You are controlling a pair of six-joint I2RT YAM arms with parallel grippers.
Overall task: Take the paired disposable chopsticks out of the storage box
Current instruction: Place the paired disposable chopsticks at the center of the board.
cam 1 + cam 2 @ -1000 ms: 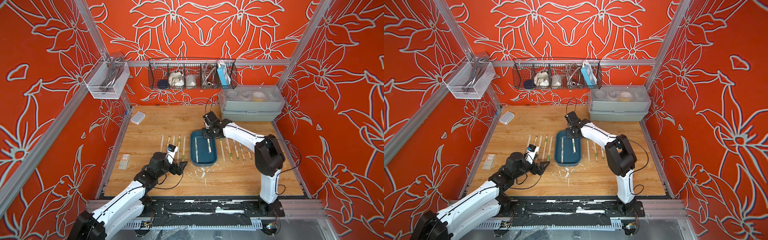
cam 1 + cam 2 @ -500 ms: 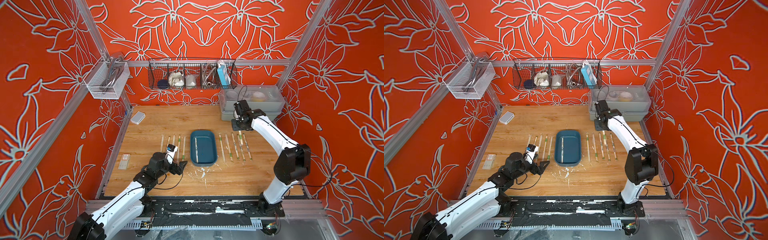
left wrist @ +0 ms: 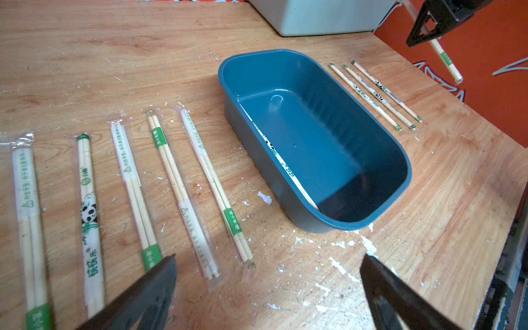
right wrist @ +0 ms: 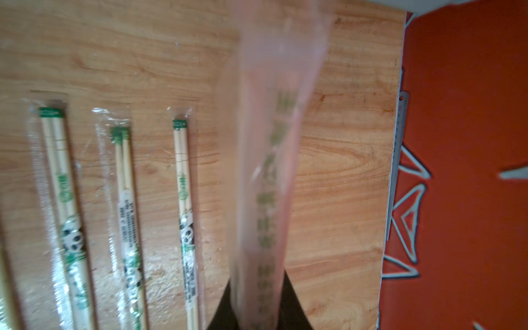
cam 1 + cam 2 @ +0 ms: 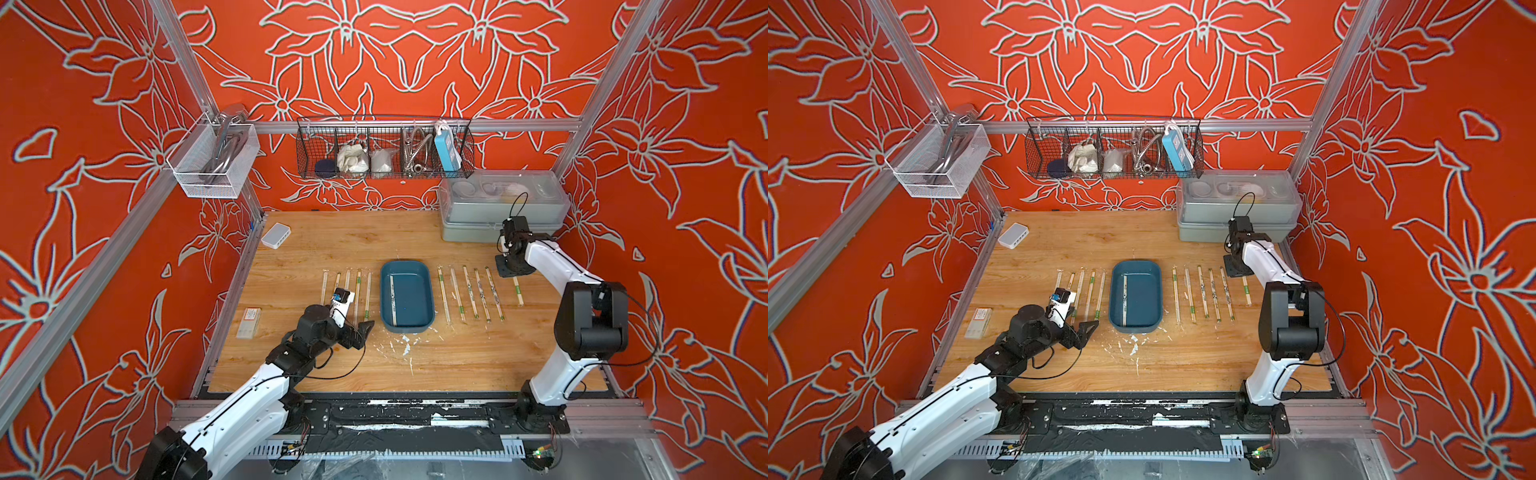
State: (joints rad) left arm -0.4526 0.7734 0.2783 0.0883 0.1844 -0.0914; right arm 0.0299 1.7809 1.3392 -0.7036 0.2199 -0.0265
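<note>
Right fingers (image 4: pixel 293 317) are clamping one sleeved chopstick pair (image 4: pixel 268 200), just right of the laid-out row (image 5: pixel 471 293) on the tabletop (image 5: pixel 353 237). Left fingers (image 3: pixel 148 294) are standing wide apart, near-left of the teal storage box (image 5: pixel 415 291). Another pair (image 5: pixel 393 299) is lying inside along its left wall.

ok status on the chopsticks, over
Left gripper open, idle. Right gripper shut on a chopstick pair. Last pair in storage box. Nothing blocking it.

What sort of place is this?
Probably a robot test cell: left arm and right arm mounted on a rail before a wooden tabletop, aluminium frame with printed orange walls, wire basket of props.
</note>
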